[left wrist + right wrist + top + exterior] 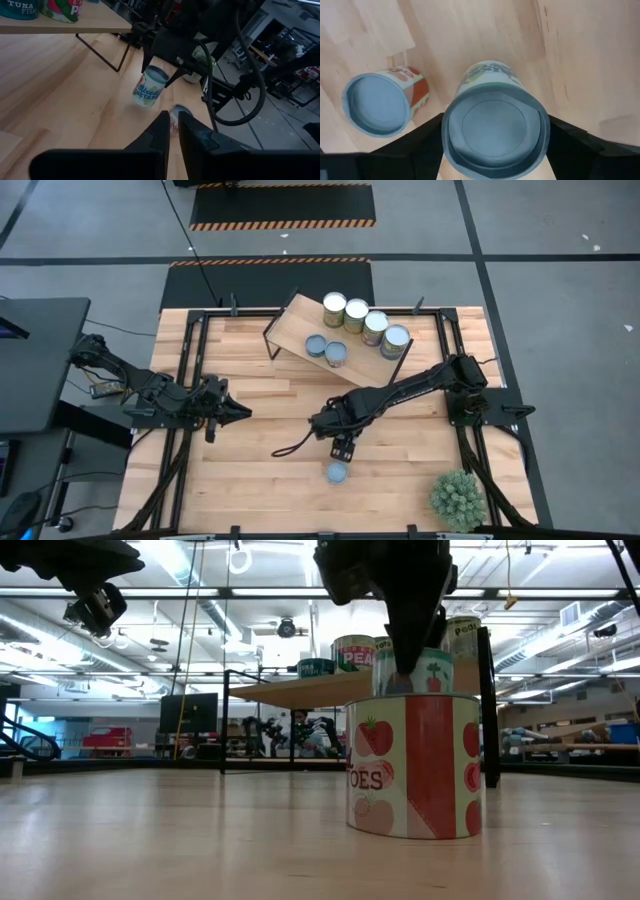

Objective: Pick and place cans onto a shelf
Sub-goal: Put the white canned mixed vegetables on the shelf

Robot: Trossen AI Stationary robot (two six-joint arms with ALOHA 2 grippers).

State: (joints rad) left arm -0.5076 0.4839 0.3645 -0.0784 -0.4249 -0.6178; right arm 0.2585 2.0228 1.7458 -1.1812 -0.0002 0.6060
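Right gripper (492, 145) closed on a blue-topped can (493, 131), one finger on each side of the wall near the rim; in the left wrist view the held can (148, 86) hangs clear of the table (250, 480), slightly tilted, label readable; grip looks centred, can not pinched at the edge.

Step in hand, as I judge it: carry this can to the shelf (300, 325). To do it well: keep the can upright during the lift; rise enough to clear the shelf edge before moving toward the far side; approach the bare near-left part of the board, since four wide cans (365, 322) stand in a row along its far-right side and two small blue-topped cans (326, 348) sit at the middle of it; set down flat, then release without dragging. Shelf is askew on thin legs, so a nudge against it could shift the cans already there.

A second loose can (337, 472), tomato label, stands on the table near the front edge, just beside and below the gripper; in the right wrist view it (380, 102) is apart from the held one; avoid brushing it on the lift.

Right arm pose: reaches from the right edge across to the table's middle, elbow toward the right, wrist pointing steeply down.

Left gripper (173, 120) fingers pressed nearly together, holding nothing; left arm waits over the left edge, pointing toward the centre.

Green plant (458, 498) at front-right corner, well apart.
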